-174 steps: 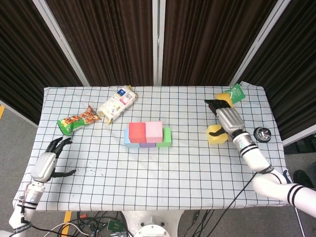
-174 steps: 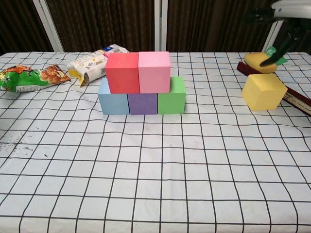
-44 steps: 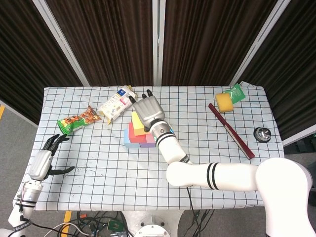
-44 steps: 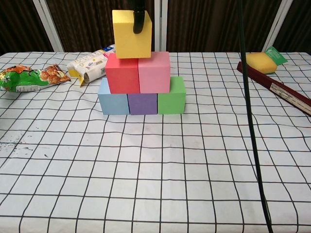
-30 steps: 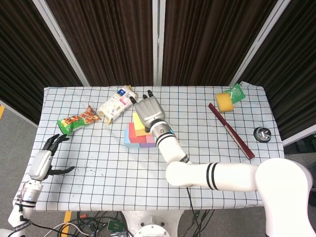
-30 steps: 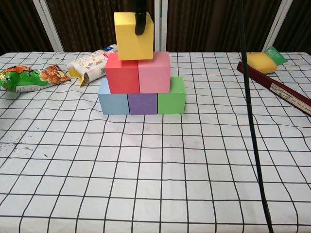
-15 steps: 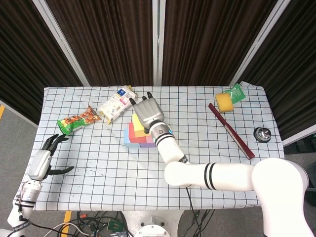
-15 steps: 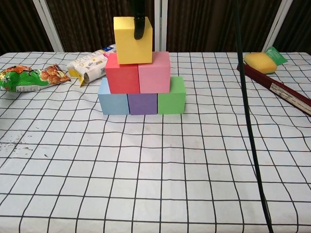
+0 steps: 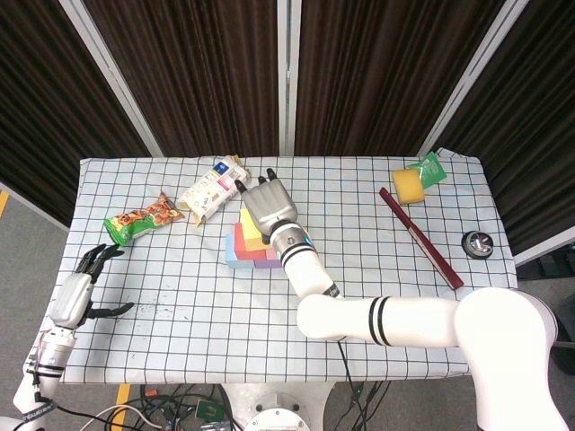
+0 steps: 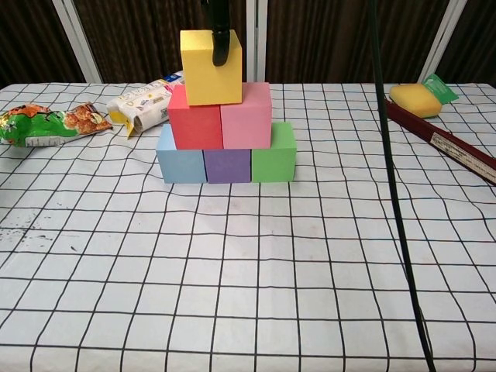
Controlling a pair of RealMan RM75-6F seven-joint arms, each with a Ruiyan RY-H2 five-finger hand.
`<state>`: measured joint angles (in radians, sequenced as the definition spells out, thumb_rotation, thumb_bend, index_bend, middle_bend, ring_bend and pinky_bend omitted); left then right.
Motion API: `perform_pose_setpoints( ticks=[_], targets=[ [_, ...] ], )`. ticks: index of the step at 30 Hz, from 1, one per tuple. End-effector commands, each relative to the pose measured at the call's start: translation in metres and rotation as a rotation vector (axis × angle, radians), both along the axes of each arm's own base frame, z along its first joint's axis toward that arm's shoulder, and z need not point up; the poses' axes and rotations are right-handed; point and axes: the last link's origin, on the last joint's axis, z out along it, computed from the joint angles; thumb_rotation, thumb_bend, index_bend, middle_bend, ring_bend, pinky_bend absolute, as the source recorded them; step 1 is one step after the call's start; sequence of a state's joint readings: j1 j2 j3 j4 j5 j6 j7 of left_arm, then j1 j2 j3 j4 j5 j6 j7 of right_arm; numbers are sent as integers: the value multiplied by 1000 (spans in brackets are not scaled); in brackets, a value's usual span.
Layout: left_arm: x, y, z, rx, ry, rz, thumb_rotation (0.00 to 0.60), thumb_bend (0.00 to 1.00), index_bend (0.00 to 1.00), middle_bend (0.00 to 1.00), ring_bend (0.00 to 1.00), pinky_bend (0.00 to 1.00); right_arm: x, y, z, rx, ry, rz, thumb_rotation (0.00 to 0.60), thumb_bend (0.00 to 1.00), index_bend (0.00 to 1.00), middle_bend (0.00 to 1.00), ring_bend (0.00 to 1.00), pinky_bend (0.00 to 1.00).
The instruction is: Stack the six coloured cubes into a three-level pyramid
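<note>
At the middle of the checked tablecloth, the right hand grips the yellow foam cube from above, a dark finger down its front face; the cube sits on the red cube and pink cube, offset toward nine o'clock. Beneath lie the blue cube, purple cube and green cube. The left hand, at eight o'clock near the table edge, holds nothing, its fingers apart.

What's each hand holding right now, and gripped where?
The right hand grips the yellow cube from above, one of its fingers down the front face. The left hand holds nothing.
</note>
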<state>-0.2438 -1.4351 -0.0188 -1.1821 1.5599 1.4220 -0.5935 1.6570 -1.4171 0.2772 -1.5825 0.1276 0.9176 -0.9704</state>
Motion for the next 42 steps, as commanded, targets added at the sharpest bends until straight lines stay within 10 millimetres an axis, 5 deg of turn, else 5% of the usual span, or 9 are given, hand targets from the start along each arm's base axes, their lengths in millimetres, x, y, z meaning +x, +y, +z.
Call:
perform_pose_setpoints(
  ticks=[1, 42],
  targets=[
    [0, 0, 0, 0, -1, 1, 600, 0, 74, 159, 1, 28, 1, 0, 0, -3, 1, 1, 600, 65, 0, 586, 140, 0],
    [-1, 1, 2, -2, -19, 2, 600, 0, 74, 159, 1, 28, 15, 9, -8, -57, 47, -84, 600, 77, 0, 589, 148, 0]
  ],
)
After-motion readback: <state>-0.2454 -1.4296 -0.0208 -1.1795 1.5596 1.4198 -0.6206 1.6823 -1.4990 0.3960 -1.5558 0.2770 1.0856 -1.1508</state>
